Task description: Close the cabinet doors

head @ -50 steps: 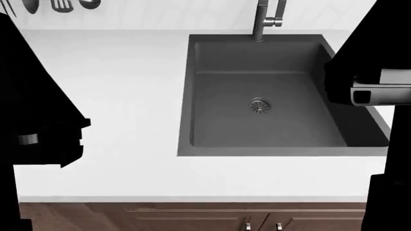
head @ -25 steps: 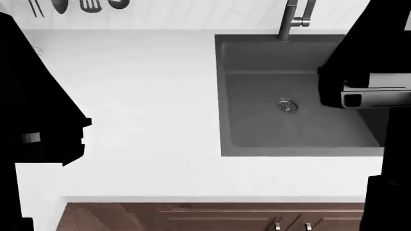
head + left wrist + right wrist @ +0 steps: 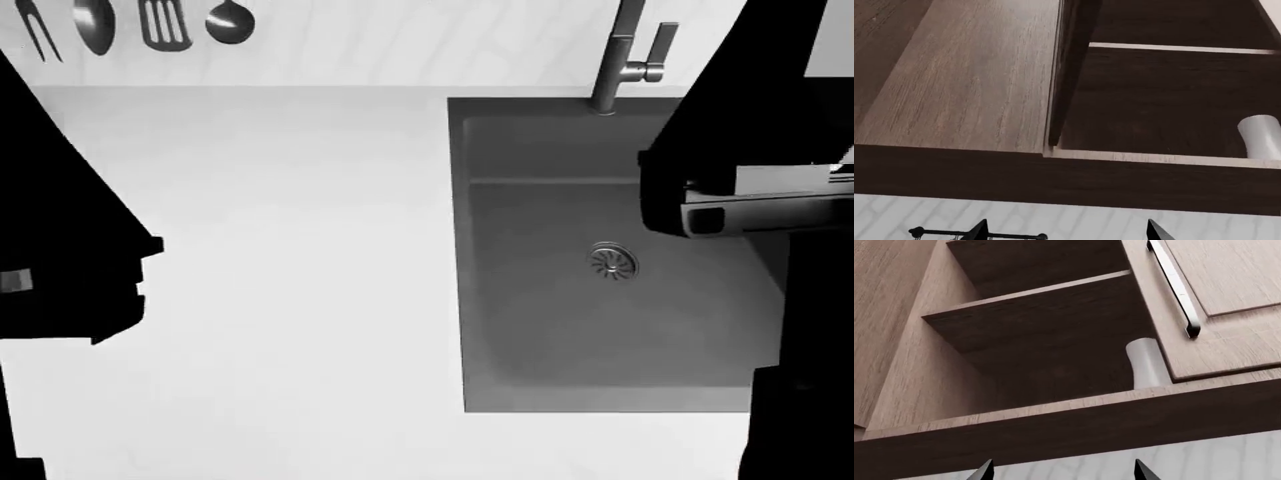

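- Two earlier head pictures set against this one show us that the view has risen: the lower cabinet fronts have dropped out of sight, and the sink [image 3: 601,255], the faucet [image 3: 627,55] and the hanging utensils [image 3: 134,25] sit lower in the picture, more of the utensils showing.
- We judge that the torso or head is lifting toward the wall cabinet overhead, so the closing has not yet begun.
- Our left wrist view looks up into the open wall cabinet [image 3: 1167,100], its shelf [image 3: 1174,48] bare but for a pale cylinder [image 3: 1259,135].
- Our right wrist view shows the same cabinet interior and one door [image 3: 1214,305] with a bar handle [image 3: 1174,287]; we cannot tell how far it stands open.
- Left gripper [image 3: 1066,232]: only two dark fingertips show, spread apart, gripping nothing.
- Right gripper [image 3: 1062,471]: likewise spread, tips apart from the cabinet, touching nothing.
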`<state>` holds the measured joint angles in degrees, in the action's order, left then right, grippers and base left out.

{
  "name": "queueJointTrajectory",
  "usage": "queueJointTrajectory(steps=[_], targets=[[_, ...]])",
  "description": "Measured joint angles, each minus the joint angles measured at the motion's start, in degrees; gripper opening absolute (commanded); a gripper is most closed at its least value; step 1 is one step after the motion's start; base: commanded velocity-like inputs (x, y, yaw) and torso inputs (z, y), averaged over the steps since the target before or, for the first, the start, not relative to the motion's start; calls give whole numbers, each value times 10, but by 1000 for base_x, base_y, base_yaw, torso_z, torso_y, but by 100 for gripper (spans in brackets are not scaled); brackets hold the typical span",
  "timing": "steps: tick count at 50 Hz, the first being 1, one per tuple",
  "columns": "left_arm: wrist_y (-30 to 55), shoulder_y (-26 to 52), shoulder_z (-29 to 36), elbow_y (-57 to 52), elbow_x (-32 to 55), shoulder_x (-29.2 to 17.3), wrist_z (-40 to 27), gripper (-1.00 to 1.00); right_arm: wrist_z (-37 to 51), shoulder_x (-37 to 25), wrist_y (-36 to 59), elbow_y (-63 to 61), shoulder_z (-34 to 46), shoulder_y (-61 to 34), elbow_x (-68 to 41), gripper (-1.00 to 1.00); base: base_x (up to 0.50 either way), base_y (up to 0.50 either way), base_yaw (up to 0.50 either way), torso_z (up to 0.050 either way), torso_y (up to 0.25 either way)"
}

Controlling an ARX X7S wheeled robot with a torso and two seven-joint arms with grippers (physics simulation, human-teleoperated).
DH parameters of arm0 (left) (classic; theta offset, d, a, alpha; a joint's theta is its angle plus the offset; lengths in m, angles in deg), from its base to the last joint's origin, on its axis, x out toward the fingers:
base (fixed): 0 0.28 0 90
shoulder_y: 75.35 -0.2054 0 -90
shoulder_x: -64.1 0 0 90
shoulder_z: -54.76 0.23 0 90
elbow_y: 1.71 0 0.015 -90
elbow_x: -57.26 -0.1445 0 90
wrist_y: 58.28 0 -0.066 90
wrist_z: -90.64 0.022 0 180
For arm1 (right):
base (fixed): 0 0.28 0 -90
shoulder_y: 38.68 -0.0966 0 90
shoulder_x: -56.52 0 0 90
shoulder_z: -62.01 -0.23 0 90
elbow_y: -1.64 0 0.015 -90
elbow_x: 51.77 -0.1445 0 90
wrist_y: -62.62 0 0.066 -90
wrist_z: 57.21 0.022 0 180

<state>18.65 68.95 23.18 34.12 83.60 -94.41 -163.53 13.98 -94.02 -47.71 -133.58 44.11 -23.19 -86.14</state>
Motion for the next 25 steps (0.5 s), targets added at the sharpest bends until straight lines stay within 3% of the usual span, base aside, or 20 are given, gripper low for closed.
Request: queueJointTrajectory(steps=[13,25], targets=[[-44,76,-73,28,159,-76,40,100,-4,-1,-4,8,-5,2,-11,100,0,0,0,0,0],[-19,155,-124,95,285,-98,111,100,-5,-2,-9,15,-10,5,-15,100,0,0,0,0,0]])
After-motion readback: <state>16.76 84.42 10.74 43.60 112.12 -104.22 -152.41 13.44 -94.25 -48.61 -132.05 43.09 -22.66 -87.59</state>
